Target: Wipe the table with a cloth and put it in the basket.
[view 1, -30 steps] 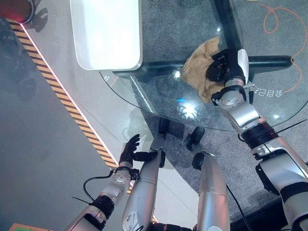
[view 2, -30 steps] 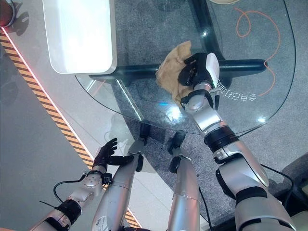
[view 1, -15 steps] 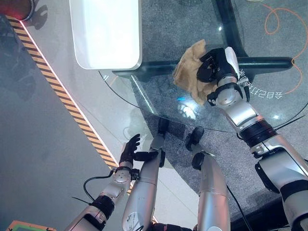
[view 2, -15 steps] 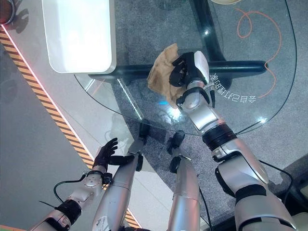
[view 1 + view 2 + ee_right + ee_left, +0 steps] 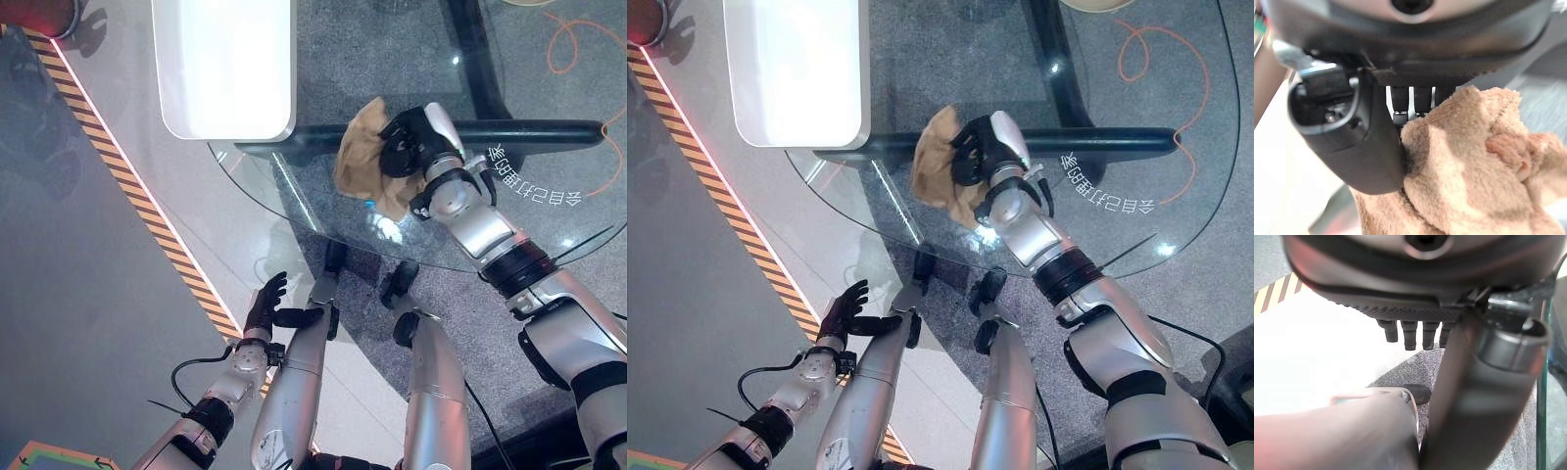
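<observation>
Here the tan cloth [image 5: 364, 157] is found bunched on the round glass table [image 5: 1117, 235], toward its left-hand part, with its long axis running roughly near to far. It is held under the right hand [image 5: 413, 140], whose fingers are bent down over the cloth's right edge; in the right wrist view the thumb [image 5: 1359, 132] is pressed against the plush fabric [image 5: 1469, 161] and the fingers [image 5: 1400, 105] are seen dipping behind it, so the cloth is judged to be gripped rather than merely pushed, though the fingertips themselves are hidden.

Most of the cloth is spread to the left of the hand, toward the table's left rim. Any further stroke leftward is thus led by the cloth, with the hand trailing on its right side. Wiping is judged to be under way, and the cloth is not yet in a basket.

The left hand [image 5: 265, 302] is hung low beside the body, well apart from the table, with its fingers loosely straight and nothing in them. The right hand is plainly the nearer one.

A white rectangular tray-like top [image 5: 225, 69] is seen over the table's far left edge, and a striped floor line [image 5: 147, 211] runs farther left.
</observation>
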Robot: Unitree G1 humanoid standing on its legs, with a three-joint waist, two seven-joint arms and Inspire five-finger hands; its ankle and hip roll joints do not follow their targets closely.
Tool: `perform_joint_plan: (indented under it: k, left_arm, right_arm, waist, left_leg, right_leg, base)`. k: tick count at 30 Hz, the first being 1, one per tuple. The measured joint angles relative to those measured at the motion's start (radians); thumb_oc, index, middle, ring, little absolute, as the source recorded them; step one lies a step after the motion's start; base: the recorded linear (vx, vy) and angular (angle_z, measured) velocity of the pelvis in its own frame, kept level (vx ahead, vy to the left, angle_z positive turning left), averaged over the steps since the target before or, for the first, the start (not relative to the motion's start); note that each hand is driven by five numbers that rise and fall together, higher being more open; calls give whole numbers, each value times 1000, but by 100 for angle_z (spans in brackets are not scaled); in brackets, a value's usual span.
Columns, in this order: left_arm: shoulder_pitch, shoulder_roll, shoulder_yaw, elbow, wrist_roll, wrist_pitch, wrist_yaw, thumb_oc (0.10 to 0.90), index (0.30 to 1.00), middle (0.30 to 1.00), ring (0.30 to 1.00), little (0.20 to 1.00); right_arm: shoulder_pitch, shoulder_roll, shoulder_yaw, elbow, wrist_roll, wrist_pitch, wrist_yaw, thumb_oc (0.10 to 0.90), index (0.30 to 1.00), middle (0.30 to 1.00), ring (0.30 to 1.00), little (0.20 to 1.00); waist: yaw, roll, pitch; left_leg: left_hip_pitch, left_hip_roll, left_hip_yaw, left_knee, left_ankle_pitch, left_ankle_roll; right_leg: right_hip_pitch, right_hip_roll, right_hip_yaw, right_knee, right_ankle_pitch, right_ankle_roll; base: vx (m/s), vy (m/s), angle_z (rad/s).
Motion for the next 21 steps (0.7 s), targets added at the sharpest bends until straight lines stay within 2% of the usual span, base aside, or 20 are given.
perform_joint_plan:
  k: [6, 9, 21]
  left_arm:
    - [0, 0, 0, -4, 0, -3, -4, 800, 900, 900, 900, 900]
    - [0, 0, 0, -13, 0, -2, -12, 800, 900, 900, 900, 900]
    - [0, 0, -1, -15, 0, -1, -19, 800, 900, 900, 900, 900]
  right_arm:
    - [1, 62, 51, -10, -41, -2, 100, 100, 300, 300, 300, 200]
    - [1, 65, 82, -18, -70, -2, 133, 100, 300, 300, 300, 200]
    - [2, 66, 96, -14, -49, 1, 76, 100, 300, 300, 300, 200]
  waist:
    - [20, 6, 0]
    - [31, 6, 0]
    - [36, 6, 1]
  left_leg:
    - [-13, -9, -24, 1, 1, 0]
    - [-15, -13, -26, 0, 0, -1]
    - [-15, -19, -29, 5, 2, 2]
  right_leg:
    - [0, -8, -24, 1, -8, -1]
    - [0, -12, -26, 1, -9, 1]
    - [4, -19, -28, 3, -9, 3]
  base:
    - [3, -13, 11]
    - [2, -3, 4]
    - [0, 0, 0]
